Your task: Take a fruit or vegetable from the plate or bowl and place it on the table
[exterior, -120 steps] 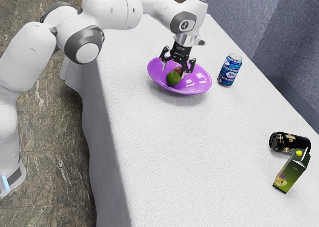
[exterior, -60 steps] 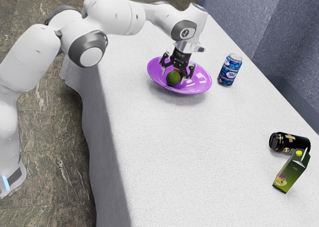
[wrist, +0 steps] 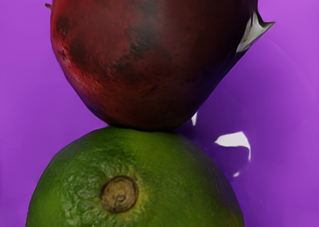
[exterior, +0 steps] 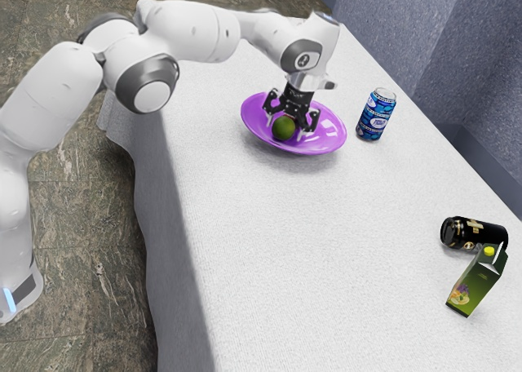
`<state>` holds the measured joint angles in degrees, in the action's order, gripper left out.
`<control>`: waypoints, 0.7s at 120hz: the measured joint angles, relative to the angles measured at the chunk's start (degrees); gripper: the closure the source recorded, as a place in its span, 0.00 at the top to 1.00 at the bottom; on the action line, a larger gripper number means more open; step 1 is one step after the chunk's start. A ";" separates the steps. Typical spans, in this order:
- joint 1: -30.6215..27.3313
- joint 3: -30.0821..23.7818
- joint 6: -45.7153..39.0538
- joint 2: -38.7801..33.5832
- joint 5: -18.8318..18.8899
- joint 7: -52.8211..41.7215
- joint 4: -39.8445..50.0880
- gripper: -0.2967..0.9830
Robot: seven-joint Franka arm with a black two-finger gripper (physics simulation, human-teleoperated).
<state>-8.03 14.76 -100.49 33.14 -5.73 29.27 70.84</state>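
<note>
White-clothed counter (exterior: 294, 250) under purple bowl (exterior: 329, 142). Green fruit (wrist: 134, 182) in bowl, touching red fruit (wrist: 154, 53). Claw (exterior: 286, 130) spread, unclenched, low over bowl. Either fruit probably light, firm, slick-skinned; pinch at widest girth, opposite sides.

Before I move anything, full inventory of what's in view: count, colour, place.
green fruit: 1, green, in the bowl, against the red fruit
red fruit: 1, dark red, in the bowl
bowl: 1, purple, shallow, on the table
blue can: 1, blue and white, upright beside the bowl
black can: 1, black and gold, on its side, by the carton
carton: 1, green, yellow cap, on the table
table: 1, white cloth
floor: 1, brown-grey, below the table
wall: 1 stretch, blue-grey, along the table
arm: 1, white and grey, reaching over the table
gripper: 1, black, open, at the fruit
</note>
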 joint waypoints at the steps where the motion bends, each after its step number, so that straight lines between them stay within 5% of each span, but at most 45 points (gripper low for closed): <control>1: -0.01 0.00 -0.05 0.03 0.00 0.00 -0.01 0.77; 14: -0.04 0.00 -0.68 0.54 0.01 -0.03 -0.04 0.75; 35: -0.57 0.45 -1.67 1.03 0.05 -1.21 -0.07 0.49; 63: 0.09 -0.08 1.78 -4.22 -0.17 -2.59 -2.88 0.43; 74: 3.76 -0.81 5.72 -10.77 -0.61 -2.58 -0.63 0.46; 84: 14.31 -1.00 7.73 -15.06 -0.05 -2.07 1.85 0.46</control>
<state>6.28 13.76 -92.75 18.08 -5.78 27.20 72.70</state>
